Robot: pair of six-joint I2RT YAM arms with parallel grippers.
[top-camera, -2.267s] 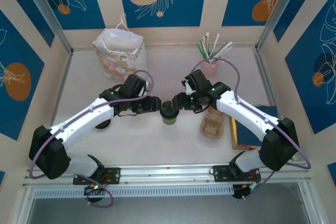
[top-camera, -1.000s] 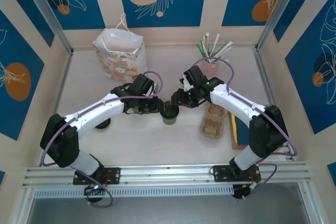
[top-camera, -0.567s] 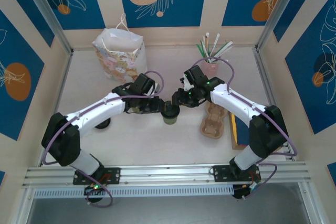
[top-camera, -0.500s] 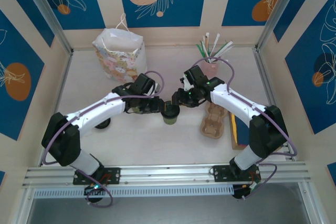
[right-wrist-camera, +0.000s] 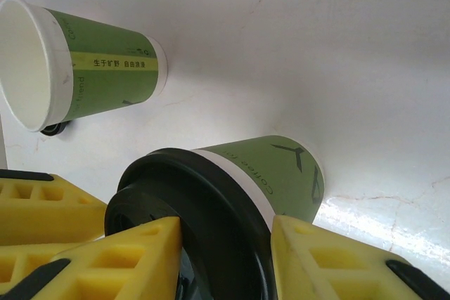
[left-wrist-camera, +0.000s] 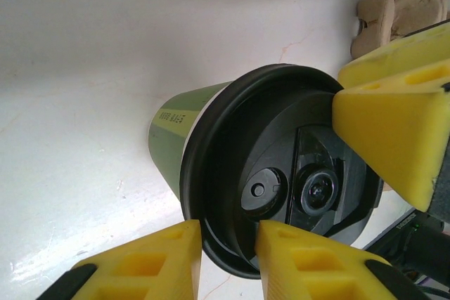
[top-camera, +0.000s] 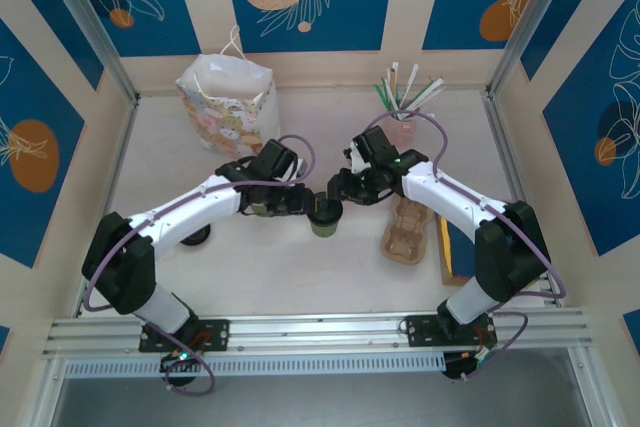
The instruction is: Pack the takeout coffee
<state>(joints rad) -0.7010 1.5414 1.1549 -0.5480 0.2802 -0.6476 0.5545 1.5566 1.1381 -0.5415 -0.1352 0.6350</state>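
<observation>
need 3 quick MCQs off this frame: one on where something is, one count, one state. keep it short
1. Where does the white patterned paper gift bag stand on the white table?
A) far side, left of centre
B) near right corner
C) between the arm bases

2. How many green paper cups are in the right wrist view?
A) one
B) two
C) three

3. The green paper cup at mid-table is:
A) crushed flat
B) open-topped
C) capped with a round black plastic lid

Key:
1 A, the top view has the bag by the far wall, left of centre.
2 B, a lidded cup and an open white-lined cup both show there.
3 C, the left wrist view shows the lid sitting on its top.
</observation>
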